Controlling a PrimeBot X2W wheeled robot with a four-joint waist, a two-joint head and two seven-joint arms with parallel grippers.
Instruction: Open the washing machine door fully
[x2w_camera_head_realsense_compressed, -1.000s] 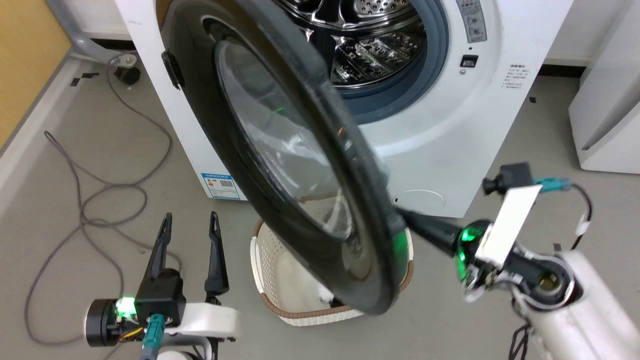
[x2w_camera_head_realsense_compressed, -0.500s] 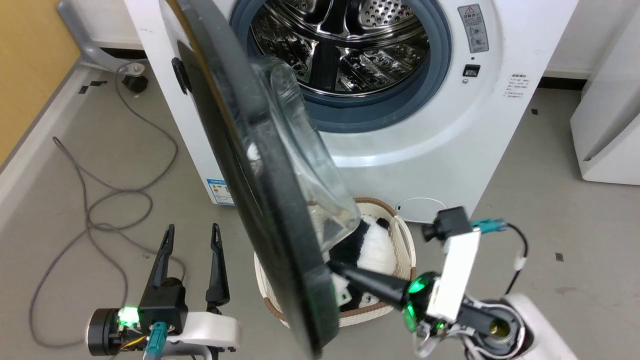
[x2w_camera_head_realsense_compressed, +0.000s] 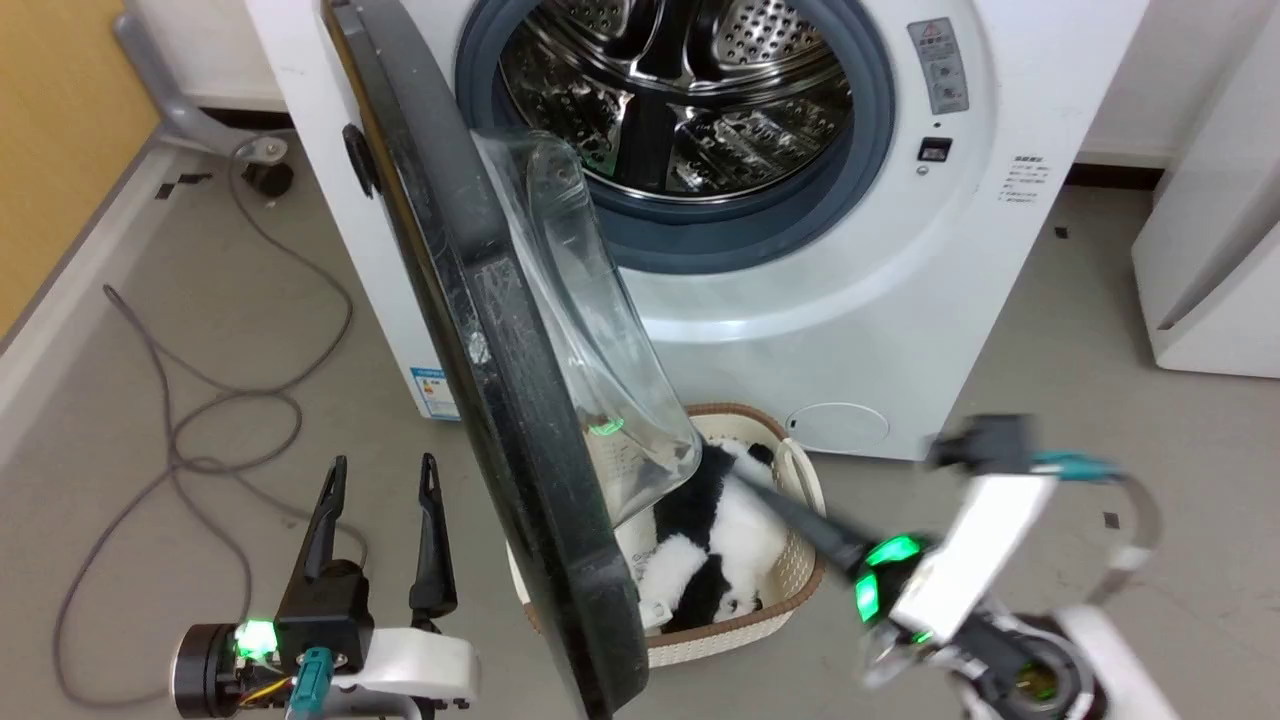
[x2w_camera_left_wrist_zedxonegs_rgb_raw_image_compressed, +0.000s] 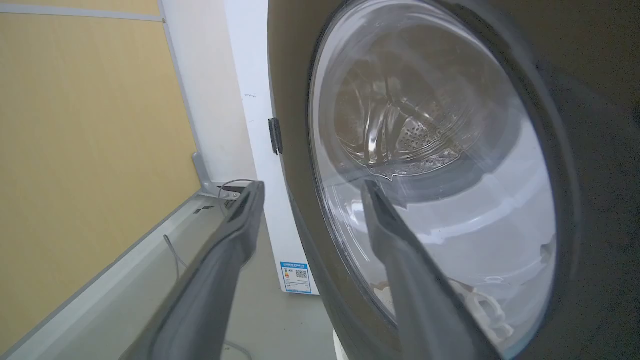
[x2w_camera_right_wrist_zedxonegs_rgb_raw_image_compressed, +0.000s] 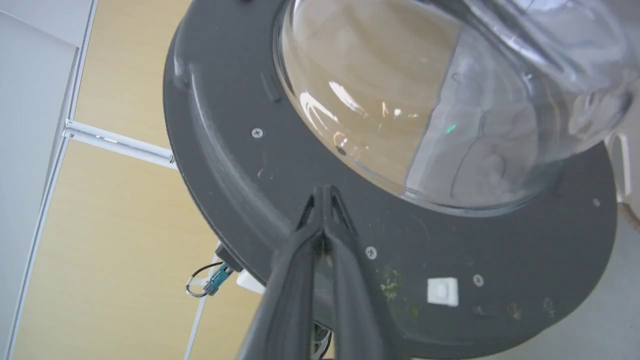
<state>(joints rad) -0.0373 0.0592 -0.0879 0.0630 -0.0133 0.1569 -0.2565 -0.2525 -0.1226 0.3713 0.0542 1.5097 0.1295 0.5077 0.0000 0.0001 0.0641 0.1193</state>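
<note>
The washing machine door stands swung out to the left, nearly edge-on in the head view, and its glass bowl bulges toward the machine. My right gripper is shut on nothing and points up-left at the door's inner side, just below the bowl. In the right wrist view its tips lie over the door's grey inner face; whether they touch it is unclear. My left gripper stands open low on the left, outside the door. The left wrist view shows the left gripper before the door's outer rim.
A white basket holding a black-and-white plush toy sits on the floor under the door. The steel drum and its grey rubber ring are exposed. A grey cable loops on the left floor. A white cabinet stands right.
The door swung left from facing me to nearly edge-on, with the right gripper at its inner side. The right arm has since drawn back to the right. The left arm stayed put.
</note>
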